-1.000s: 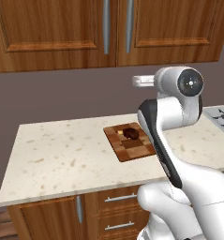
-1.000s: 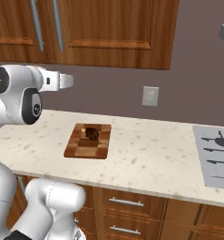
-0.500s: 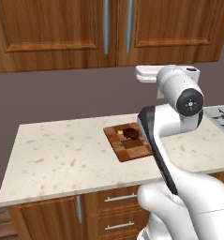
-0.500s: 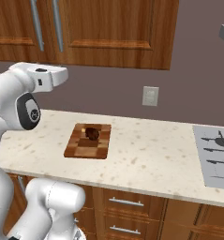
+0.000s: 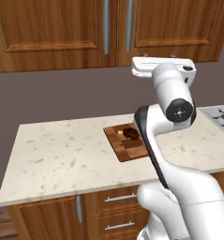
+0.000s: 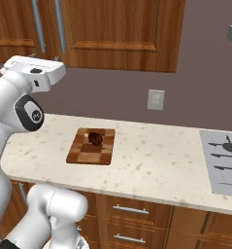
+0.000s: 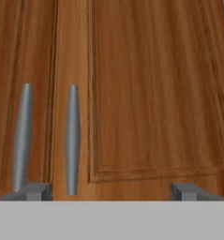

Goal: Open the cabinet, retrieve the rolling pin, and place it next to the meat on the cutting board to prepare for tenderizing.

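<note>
Wooden cabinet [image 7: 146,93] doors stand closed before the wide-open, empty hand [image 7: 111,191], silver handles [image 7: 72,138] at ten o'clock.

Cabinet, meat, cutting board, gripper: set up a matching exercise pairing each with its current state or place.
Things:
1. cabinet
2. meat
3. cutting board
4. gripper

States or places:
A. lies flat on the speckled counter
B. jaws wide apart, holding nothing
C. doors closed
D. sits at the board's far end

Pairs: 1-C, 2-D, 3-A, 4-B
</note>
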Available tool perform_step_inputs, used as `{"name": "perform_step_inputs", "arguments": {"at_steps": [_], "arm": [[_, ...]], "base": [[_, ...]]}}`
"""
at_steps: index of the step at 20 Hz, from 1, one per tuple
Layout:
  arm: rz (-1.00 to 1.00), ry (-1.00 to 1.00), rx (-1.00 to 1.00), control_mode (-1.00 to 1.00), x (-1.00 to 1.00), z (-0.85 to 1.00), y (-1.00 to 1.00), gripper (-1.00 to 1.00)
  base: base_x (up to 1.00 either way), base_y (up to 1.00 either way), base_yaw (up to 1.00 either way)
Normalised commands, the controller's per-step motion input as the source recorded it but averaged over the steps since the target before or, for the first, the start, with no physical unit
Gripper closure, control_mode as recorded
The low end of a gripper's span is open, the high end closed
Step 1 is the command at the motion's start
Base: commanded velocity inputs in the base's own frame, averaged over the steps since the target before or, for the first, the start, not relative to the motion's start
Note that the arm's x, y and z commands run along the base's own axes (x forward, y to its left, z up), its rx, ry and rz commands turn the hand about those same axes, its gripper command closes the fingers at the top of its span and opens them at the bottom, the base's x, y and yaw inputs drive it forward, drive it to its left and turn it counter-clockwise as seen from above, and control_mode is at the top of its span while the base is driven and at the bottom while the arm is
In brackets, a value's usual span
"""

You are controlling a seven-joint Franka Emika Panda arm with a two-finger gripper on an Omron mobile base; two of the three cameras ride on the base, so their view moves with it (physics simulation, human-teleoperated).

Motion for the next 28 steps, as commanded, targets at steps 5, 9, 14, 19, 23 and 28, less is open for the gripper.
{"name": "perform_step_inputs", "arguments": {"at_steps": [5,9,14,19,23,28], "arm": [[-0.02,0.00,0.00,-1.00,0.17,0.00,0.28,-1.00],[-0.01,0.06,0.00,-1.00,0.33,0.00,0.14,-1.00],[0.00,0.12,0.00,-1.00,0.53,-0.01,0.05,-1.00],[0.00,0.08,0.00,-1.00,0.50,-0.02,0.16,-1.00],[0.00,0.05,0.00,-1.00,0.48,0.00,0.23,-1.00],[0.00,0.03,0.00,-1.00,0.42,0.00,0.07,-1.00]], "base": [[0.00,0.00,0.00],[0.00,0.00,0.00],[0.00,0.00,0.00],[0.00,0.00,0.00],[0.00,0.00,0.00],[0.00,0.00,0.00]]}}
